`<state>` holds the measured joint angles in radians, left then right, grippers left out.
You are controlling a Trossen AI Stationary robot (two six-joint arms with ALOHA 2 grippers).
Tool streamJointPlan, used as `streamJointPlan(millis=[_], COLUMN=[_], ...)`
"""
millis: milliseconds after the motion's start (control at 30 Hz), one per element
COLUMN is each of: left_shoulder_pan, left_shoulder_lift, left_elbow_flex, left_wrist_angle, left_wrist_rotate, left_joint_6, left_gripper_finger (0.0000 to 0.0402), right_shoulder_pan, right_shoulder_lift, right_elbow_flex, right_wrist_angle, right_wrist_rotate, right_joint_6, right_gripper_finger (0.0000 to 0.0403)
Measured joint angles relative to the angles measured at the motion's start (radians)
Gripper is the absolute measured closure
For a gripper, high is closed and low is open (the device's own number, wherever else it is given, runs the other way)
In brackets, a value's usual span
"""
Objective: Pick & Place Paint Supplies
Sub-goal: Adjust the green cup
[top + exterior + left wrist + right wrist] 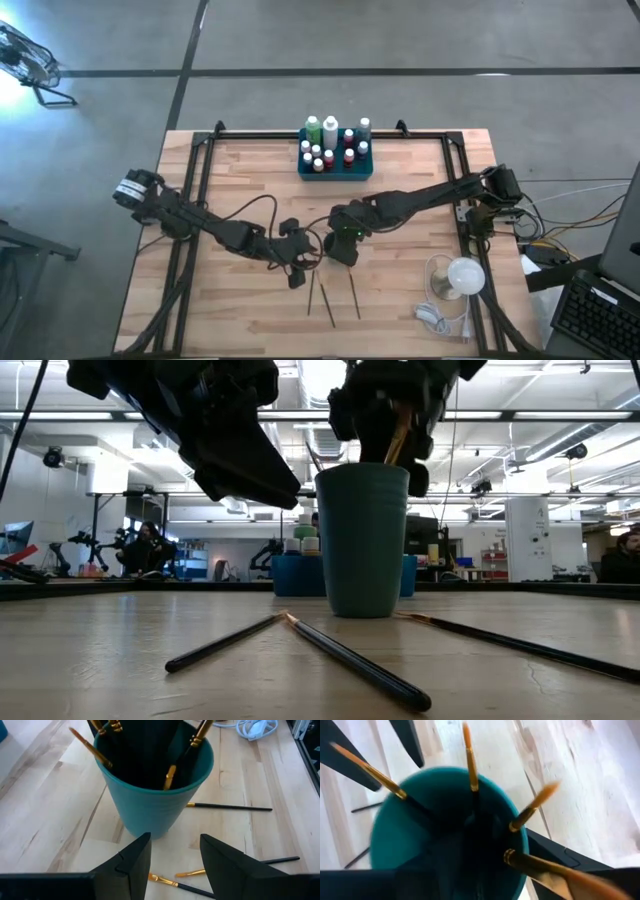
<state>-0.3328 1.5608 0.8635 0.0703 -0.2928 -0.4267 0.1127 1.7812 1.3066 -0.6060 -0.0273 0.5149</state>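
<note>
While my right gripper hovers over the cup, its grip unclear to me, three light, stiff, roll-prone paintbrushes lie beside it, best pinched mid-handle by my half-open, empty left gripper.

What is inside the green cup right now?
The cup holds several paintbrushes standing bristles up, leaning on its rim. Their handles vanish into the dark inside, so the bottom is hidden. The right gripper hovers over it.
</note>
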Motion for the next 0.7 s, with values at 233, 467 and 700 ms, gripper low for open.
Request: streamJointPlan(millis=[233,467,700], left_shoulder_pan=[0.0,0.0,0.0], left_shoulder_lift=[0.0,0.0,0.0], left_elbow_flex=[0.0,0.0,0.0], left_wrist_angle=[-0.001,-0.002,-0.003], left_wrist_rotate=[0.0,0.004,0.026], left_joint_6=[-0.003,-0.02,-0.04], left_gripper_finger=[0.0227,0.0227,0.0227], right_shoulder_pan=[0.0,0.0,-0.02], right_shoulder_lift=[0.001,0.0,-0.001], right_elbow_flex=[0.049,0.046,0.042], right_wrist_angle=[-0.087,-0.094,-0.099], right_wrist_rotate=[0.002,0.003,0.016], right_joint_6=[-0.018,-0.04,-0.074], right_gripper_finger=[0.0288,0.0363,0.0363])
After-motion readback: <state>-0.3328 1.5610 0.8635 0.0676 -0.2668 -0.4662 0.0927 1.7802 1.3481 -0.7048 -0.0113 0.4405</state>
